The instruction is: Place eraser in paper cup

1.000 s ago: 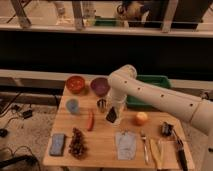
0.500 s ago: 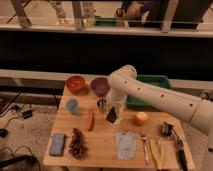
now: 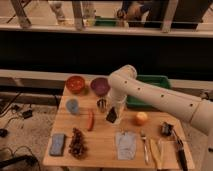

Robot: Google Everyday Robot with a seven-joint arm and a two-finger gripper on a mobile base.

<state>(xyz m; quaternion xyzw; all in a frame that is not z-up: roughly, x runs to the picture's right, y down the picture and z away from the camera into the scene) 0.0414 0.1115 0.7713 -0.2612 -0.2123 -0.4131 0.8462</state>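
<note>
Frankly, you cannot tell whether pincer (image 3: 113,112), low over wooden desk (image 3: 102,150) centre beside small metal cup (image 3: 102,104), grips anything. Small dark block (image 3: 111,119) beneath it is probably the eraser. Judge it light, firm, grippy; pinch narrow sides. Pale blue paper cup (image 3: 73,106) near left.

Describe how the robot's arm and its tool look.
The arm is cream-white, made of thick rounded tubes with a bulging joint and small dark dots along its side. No cables show. The tool at its end is dark, sitting over the middle of the wooden table.
</note>
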